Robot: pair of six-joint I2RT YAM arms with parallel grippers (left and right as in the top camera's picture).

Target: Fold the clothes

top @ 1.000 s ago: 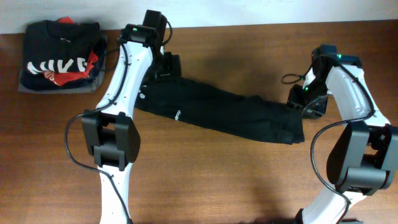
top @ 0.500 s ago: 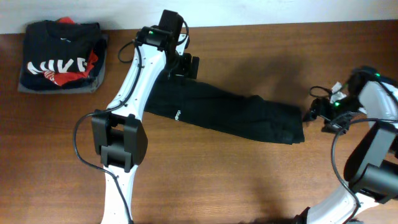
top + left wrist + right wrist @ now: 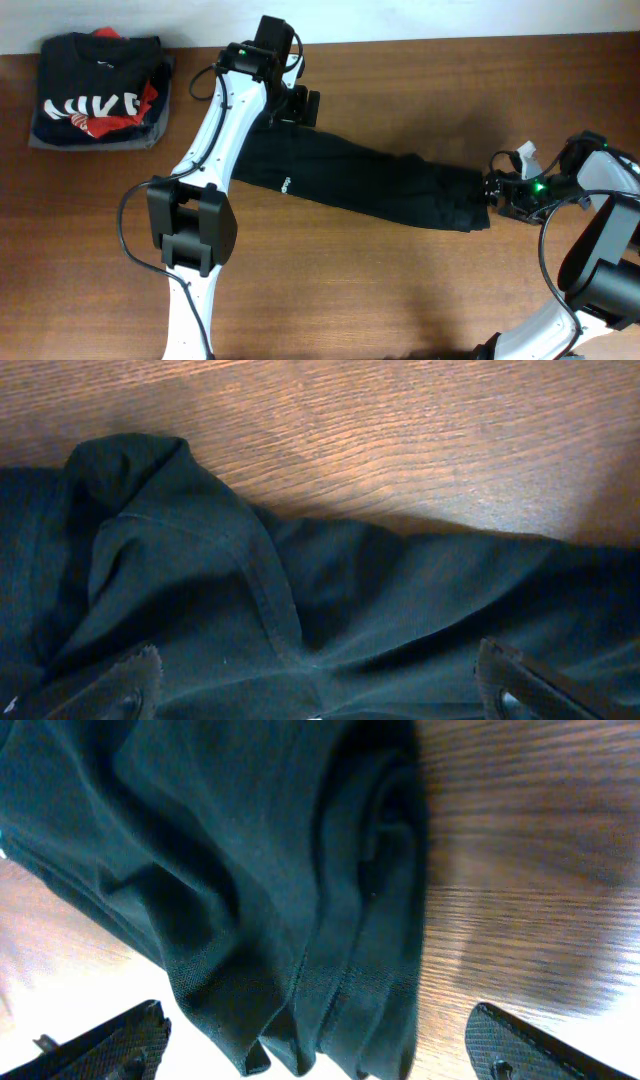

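Note:
The clothes (image 3: 370, 185) are one black garment, folded into a long band that runs slantwise from upper left to right on the wooden table (image 3: 400, 290). My left gripper (image 3: 292, 110) hovers over its upper left end. In the left wrist view it is open (image 3: 320, 695), its fingertips (image 3: 135, 678) spread wide over a seam of the black fabric (image 3: 200, 590). My right gripper (image 3: 490, 192) sits at the band's right end. The right wrist view shows it open (image 3: 320, 1055), with the layered edge of the fabric (image 3: 230, 850) lying between the spread fingertips (image 3: 515, 1045), ungripped.
A stack of folded clothes (image 3: 95, 90) lies at the back left corner: a black top with white letters and red print on a grey garment. The table's back edge meets a white wall (image 3: 450, 15).
My right gripper opened off the garment's right end, drew away to the right, then came back to that end. My left gripper shifted right along the upper end, then stayed still.

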